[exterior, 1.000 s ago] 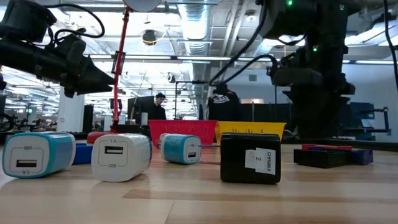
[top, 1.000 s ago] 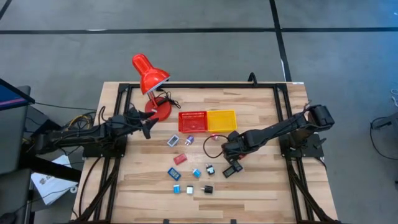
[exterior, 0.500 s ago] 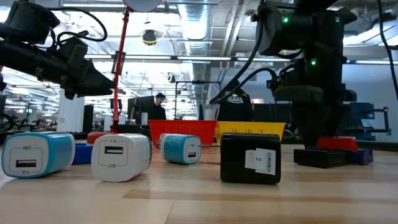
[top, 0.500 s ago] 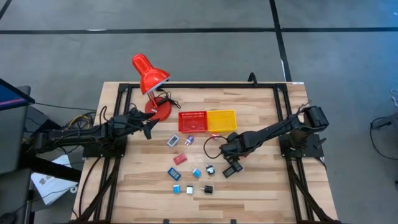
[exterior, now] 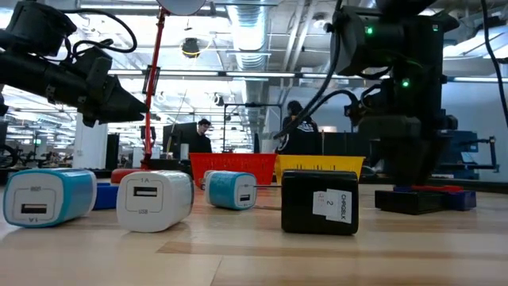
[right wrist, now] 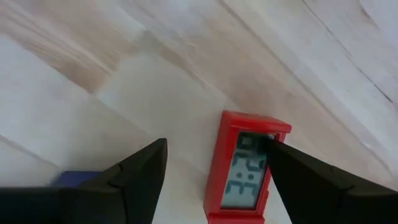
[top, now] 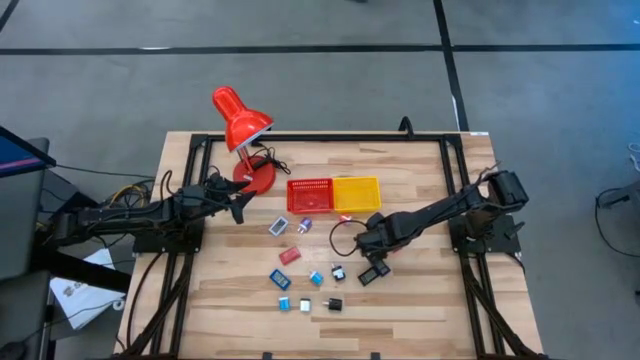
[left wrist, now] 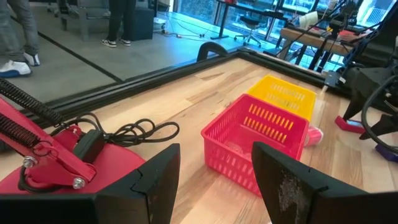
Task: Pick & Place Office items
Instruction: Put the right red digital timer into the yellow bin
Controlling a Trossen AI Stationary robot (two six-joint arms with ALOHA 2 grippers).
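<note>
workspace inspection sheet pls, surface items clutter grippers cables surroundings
surface: wooden table, bare planks toward its near edge.
job's things: small chargers and blocks scattered mid-table, among them a blue-and-white charger, a white charger and a black block; a red digital clock lies flat under the right gripper.
clutter: red desk lamp; red basket touching yellow basket.
grippers: left gripper open, waiting beside the lamp base; right gripper open, hanging over the clock.
cables: lamp cord coiled on the table.
surroundings: people standing beyond the table.
</note>
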